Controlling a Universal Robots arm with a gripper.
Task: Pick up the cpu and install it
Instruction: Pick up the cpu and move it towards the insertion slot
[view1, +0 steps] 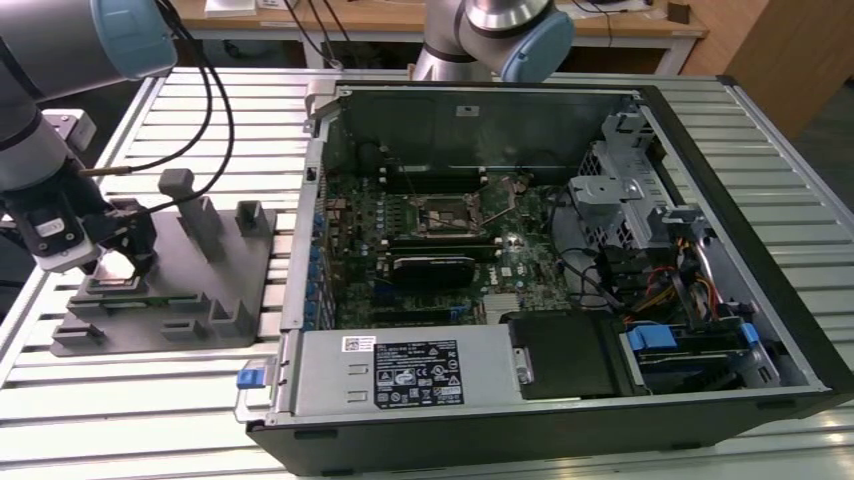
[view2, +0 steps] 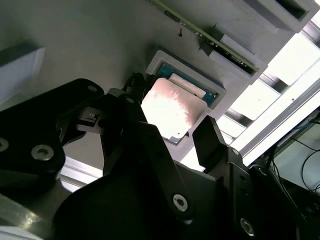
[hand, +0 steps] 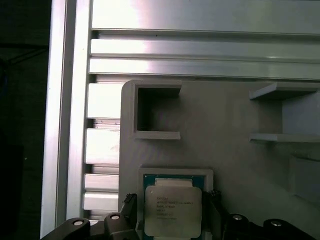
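The cpu (view1: 118, 266) is a small square chip with a pale metal top. It sits between the fingers of my gripper (view1: 124, 262) over the grey holder block (view1: 200, 305) at the exterior view's left. In both wrist views the cpu (view2: 170, 110) (hand: 172, 210) sits in its teal-lined pocket, with a black finger (view2: 207, 135) close against each side. The gripper (view2: 172, 117) (hand: 172, 206) looks part open around the chip. The motherboard's metal-framed socket (view1: 445, 213) lies inside the open computer case (view1: 694, 130), far from the gripper.
The holder block carries several upright grey posts (view1: 200, 215) and a ram stick slot near the gripper. The slatted aluminium table (view1: 160, 400) runs under everything. A second arm's base (view1: 501, 30) stands behind the case. Cables (view1: 220, 110) hang over the table's left side.
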